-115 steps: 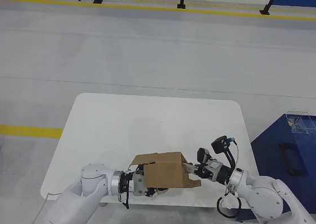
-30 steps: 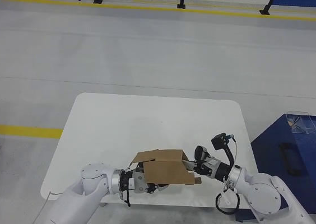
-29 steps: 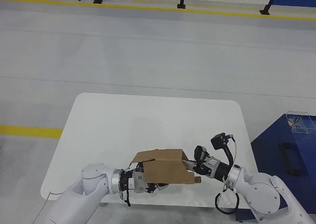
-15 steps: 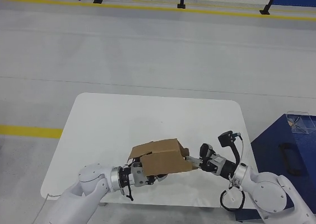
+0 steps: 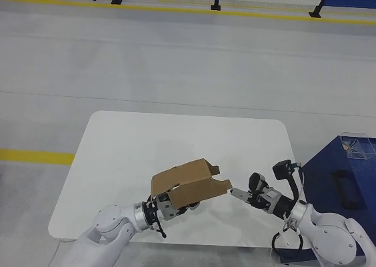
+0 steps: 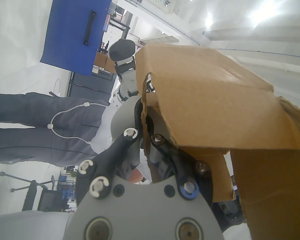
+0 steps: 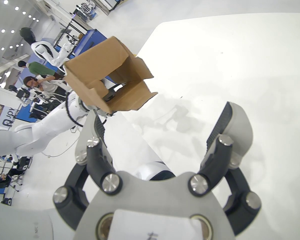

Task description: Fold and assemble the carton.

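Lowest in the top view are two grippers, one at each end of a single brown carton [image 5: 188, 183]. The left gripper [image 5: 168, 207], at lower centre, is closed on the carton. In the left wrist view this left gripper [image 6: 147, 141] has its two dark fingers [image 6: 123, 138] drawn together on a cardboard wall at the carton's [image 6: 210, 101] near end. The right gripper [image 5: 237, 194], at lower right of the top view, sits just beside the carton's other end; whether it touches the cardboard cannot be told. Its own wrist view shows the right gripper [image 7: 162, 126] spread wide, with both ribbed fingers [image 7: 230, 121] far apart and nothing between them. In that view the carton [image 7: 100, 58] is at upper left, its open end turned toward the camera and its flaps splayed outward. The carton is held above the front part of one white table [image 5: 175, 140] with rounded corners, and it is tilted so that its right end sits higher in the frame. Farther off, at the right edge, stands one blue cabinet [image 5: 355, 183] with one clear box [image 5: 358, 145] on top. Two yellow floor lines [image 5: 21, 156] run across the grey floor, one at middle left and one along the top edge.
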Robot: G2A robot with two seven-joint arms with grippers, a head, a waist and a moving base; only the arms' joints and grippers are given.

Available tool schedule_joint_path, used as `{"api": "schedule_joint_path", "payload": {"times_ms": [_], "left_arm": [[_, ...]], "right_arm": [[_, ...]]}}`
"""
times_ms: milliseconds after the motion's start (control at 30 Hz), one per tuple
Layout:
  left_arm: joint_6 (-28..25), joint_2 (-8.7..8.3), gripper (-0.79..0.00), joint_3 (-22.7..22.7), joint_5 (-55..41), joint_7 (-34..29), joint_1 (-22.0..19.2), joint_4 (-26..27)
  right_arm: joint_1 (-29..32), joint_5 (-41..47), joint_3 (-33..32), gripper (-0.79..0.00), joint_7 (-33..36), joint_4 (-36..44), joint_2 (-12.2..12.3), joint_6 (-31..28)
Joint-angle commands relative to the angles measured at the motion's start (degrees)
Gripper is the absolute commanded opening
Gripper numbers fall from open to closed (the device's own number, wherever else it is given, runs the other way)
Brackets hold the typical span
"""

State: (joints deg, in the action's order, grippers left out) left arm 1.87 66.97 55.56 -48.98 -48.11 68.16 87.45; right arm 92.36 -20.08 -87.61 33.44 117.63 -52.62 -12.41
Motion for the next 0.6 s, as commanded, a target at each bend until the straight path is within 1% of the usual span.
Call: {"api": "schedule_joint_path", "payload": {"times_ms": [0,167,267,333,433,567], "left_arm": [[-0.50,0.07,-0.785,-0.11,0.44,-0.38,0.27,0.18],[-0.78,0.20,-0.785,-0.22,1.38,-0.51,0.60,0.15],[-0.58,0.28,-0.785,-0.12,1.45,-0.45,0.67,0.16],[-0.46,0.31,-0.785,0.09,1.54,-0.35,0.68,0.03],[-0.31,0.35,-0.785,0.55,1.33,-0.06,0.80,-0.15],[0.23,0.46,-0.785,1.11,0.53,0.85,0.88,-0.54]], "right_arm": [[-0.95,-2.81,2.47,0.000,-1.33,0.06,-0.28,1.59],[-3.24,-3.74,6.19,0.000,-0.77,-0.51,-0.72,1.95],[-4.02,-6.48,7.26,0.000,-1.82,-0.57,-0.92,3.28],[-4.03,-7.18,6.81,0.000,-3.31,-0.88,-1.02,4.61],[-3.27,-5.02,4.83,0.000,-4.90,-1.02,-1.10,5.20],[-0.70,-2.18,1.79,0.000,-4.69,0.03,-0.95,2.52]]}}
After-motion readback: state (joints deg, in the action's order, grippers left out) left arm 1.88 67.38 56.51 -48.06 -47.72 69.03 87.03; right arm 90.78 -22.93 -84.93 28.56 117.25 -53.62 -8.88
